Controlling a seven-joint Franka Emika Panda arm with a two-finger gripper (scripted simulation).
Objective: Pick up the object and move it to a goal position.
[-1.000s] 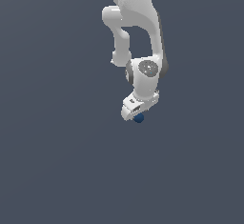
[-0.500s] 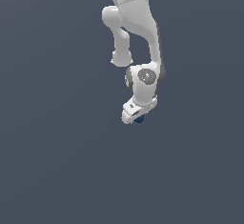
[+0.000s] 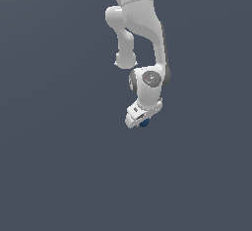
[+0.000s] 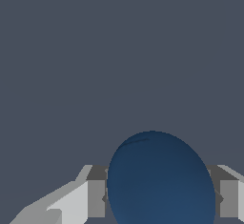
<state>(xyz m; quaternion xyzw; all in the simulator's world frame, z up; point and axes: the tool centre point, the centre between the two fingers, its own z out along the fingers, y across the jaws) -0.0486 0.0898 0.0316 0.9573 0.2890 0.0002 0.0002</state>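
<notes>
The dark blue ball (image 3: 144, 123) shows as a small patch under the white gripper (image 3: 141, 121) in the exterior view, mostly hidden by the hand. In the wrist view the ball (image 4: 159, 182) fills the space between the two fingers (image 4: 95, 197), which press on it from both sides. The gripper is shut on the ball. The white arm hangs down from the top of the exterior view with the hand at its low end.
A plain dark grey surface (image 3: 59, 166) fills the exterior view around the arm. No other objects show in either view.
The arm and gripper have sunk slightly, with the ball now between the fingers.
</notes>
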